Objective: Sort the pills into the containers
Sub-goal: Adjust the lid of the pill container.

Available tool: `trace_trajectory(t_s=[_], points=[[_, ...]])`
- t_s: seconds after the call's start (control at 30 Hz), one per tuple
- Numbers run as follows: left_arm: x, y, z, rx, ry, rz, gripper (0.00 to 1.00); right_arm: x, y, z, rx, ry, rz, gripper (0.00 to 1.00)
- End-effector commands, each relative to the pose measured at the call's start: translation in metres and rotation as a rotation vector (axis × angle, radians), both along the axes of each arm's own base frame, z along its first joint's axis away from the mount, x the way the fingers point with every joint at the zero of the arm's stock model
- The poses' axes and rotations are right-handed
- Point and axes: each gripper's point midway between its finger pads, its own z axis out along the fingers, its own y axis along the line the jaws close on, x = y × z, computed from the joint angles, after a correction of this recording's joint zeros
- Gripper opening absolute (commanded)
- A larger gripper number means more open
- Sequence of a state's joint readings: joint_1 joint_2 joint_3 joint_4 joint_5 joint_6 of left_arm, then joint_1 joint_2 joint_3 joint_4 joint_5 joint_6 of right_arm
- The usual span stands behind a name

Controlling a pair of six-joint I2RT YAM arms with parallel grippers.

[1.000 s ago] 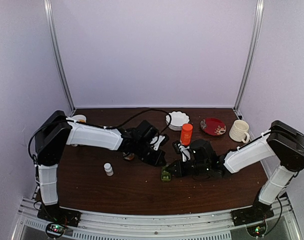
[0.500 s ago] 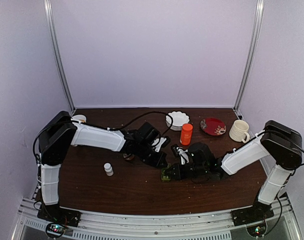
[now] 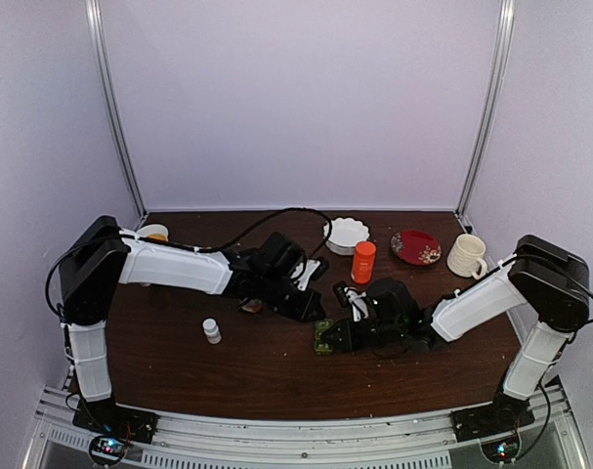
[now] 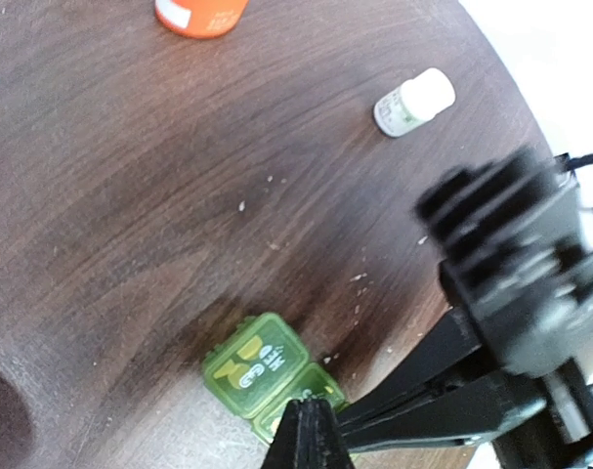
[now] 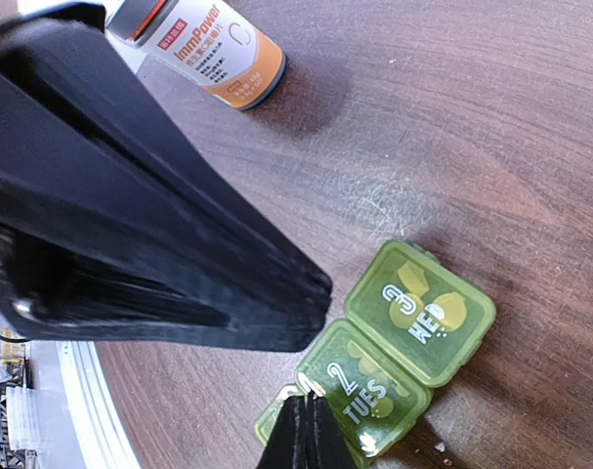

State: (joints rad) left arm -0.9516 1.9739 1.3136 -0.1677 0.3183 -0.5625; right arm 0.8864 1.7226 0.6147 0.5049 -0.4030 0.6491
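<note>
The containers are the cells of a small green pill box (image 3: 321, 341) near the table's middle. The WED cell (image 5: 421, 313) and the TUES cell (image 5: 371, 388) have their lids down, and a third cell (image 5: 274, 422) is mostly hidden. Yellowish shapes show through the lids. Tiny whitish specks (image 4: 360, 277), possibly pills, lie on the wood by the box (image 4: 256, 365). My right gripper (image 5: 304, 430) is shut, its tips at the TUES lid's corner. My left gripper (image 4: 311, 430) is shut and hovers just over the box, its fingers (image 5: 276, 293) above the right one's tips.
An orange bottle (image 3: 363, 261) stands behind the box, with a white bowl (image 3: 347, 234), a red plate (image 3: 415, 246) and a mug (image 3: 466, 256) farther back. A small white bottle (image 3: 211, 330) stands front left. A labelled grey-capped bottle (image 5: 208, 44) stands near the left gripper.
The right gripper has dropped slightly toward the green box and the left arm's shoulder has shifted. Both grippers stay shut and the box has barely moved.
</note>
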Motion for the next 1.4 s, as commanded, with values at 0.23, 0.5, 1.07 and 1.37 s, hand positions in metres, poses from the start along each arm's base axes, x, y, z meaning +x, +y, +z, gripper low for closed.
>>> trace_trajectory(t_s=[0.23,0.5,1.07,1.37], points=[[-0.018,0.014,-0.072,0.133,0.091,-0.02,0.0,-0.004,-0.01,-0.015,-0.082,0.019,-0.004,0.0],[-0.002,0.012,-0.021,0.136,-0.016,-0.016,0.0,-0.002,-0.006,-0.003,-0.054,-0.006,0.004,0.0],[0.001,0.002,-0.033,0.115,0.002,-0.009,0.0,-0.016,-0.005,-0.012,-0.081,0.007,0.043,0.0],[-0.003,0.003,-0.032,0.113,0.015,-0.014,0.0,-0.005,-0.003,0.026,-0.023,-0.101,0.018,0.0]])
